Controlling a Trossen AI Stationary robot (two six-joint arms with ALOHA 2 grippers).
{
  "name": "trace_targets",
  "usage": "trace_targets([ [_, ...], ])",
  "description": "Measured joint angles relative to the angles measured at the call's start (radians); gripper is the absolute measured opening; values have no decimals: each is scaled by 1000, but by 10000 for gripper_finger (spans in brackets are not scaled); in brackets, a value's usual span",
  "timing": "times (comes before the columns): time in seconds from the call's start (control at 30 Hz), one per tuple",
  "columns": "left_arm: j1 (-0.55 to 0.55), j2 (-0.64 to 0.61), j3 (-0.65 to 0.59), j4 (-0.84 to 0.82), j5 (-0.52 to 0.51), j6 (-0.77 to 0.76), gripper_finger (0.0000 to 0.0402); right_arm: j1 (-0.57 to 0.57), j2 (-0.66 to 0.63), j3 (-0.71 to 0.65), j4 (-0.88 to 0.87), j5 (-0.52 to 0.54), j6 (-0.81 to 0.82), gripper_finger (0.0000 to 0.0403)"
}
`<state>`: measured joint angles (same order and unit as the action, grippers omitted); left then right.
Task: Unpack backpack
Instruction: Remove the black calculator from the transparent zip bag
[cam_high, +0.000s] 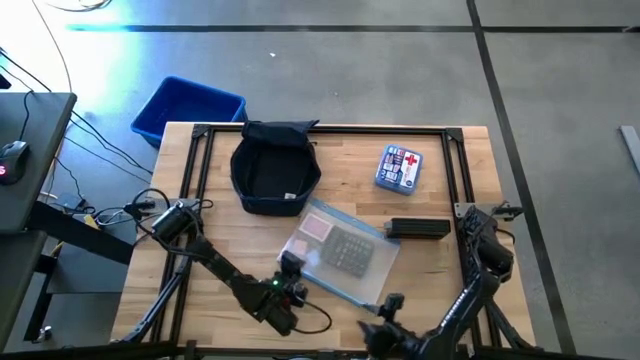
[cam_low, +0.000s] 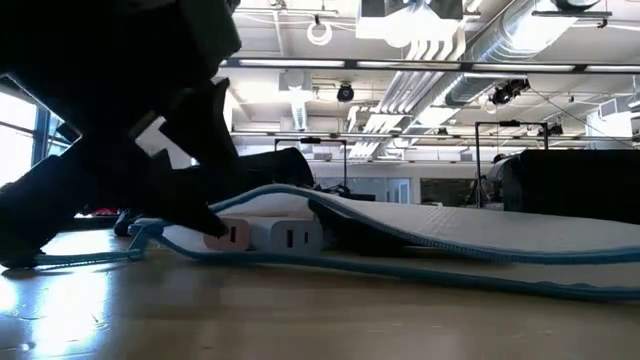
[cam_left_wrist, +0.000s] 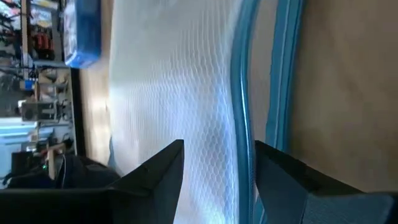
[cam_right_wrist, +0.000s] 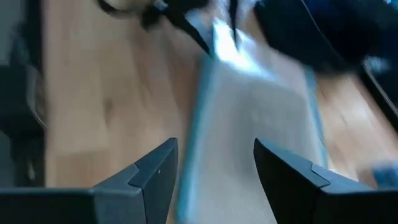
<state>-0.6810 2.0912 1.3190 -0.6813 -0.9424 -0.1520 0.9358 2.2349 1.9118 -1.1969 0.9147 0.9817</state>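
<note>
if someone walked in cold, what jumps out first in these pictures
The clear zip pouch lies flat at the middle front of the table, with both grippers at its near edge: the left gripper at its left corner, the right gripper at its right, jaws open in both wrist views. Behind it, the navy backpack sits gaping open at the back left, with a first-aid kit at the back right.

One backpack (cam_high: 275, 165), one clear zip pouch (cam_high: 343, 252), one first-aid kit (cam_high: 399, 167), one black case (cam_high: 418, 229), one blue bin (cam_high: 187, 108), two grippers.
</note>
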Motion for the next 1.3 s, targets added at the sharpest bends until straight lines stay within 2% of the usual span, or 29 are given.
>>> trace_targets([
  [0.1, 0, -2, 0, -38, -104, -58, 152, -42, 0, -63, 192, 0, -140, 199],
  [0.17, 0, -11, 1, -54, -142, -71, 130, -72, 1, -98, 281, -15, -230, 199],
  [0.37, 11, -11, 49, -75, -144, -90, 13, -137, 2, -211, 497, -73, -322, 181],
  [0.47, 13, -11, 90, -74, -136, -105, 14, -165, -1, -258, 593, -144, -327, 165],
  [0.57, -1, -11, 132, -75, -106, -114, 6, -180, 3, -272, 564, -149, -300, 151],
  [0.7, -40, -13, 163, -58, -44, -121, 3, -184, 0, -255, 336, -114, -91, 138],
  [0.8, -71, -12, 165, -44, -39, -119, 1, -180, 0, -243, 155, -97, 111, 134],
  [0.9, -82, -12, 165, -35, -44, -124, 1, -167, 0, -243, 78, -88, 216, 133],
  [1.0, -82, -12, 165, -20, -60, -123, 0, -152, 0, -243, 120, -69, 170, 133],
  [1.23, -65, -12, 165, 66, -40, -111, 0, -156, 0, -255, 449, -38, -166, 133],
  [1.3, -63, -12, 165, 95, -28, -90, 0, -169, 0, -265, 494, -30, -231, 133],
])
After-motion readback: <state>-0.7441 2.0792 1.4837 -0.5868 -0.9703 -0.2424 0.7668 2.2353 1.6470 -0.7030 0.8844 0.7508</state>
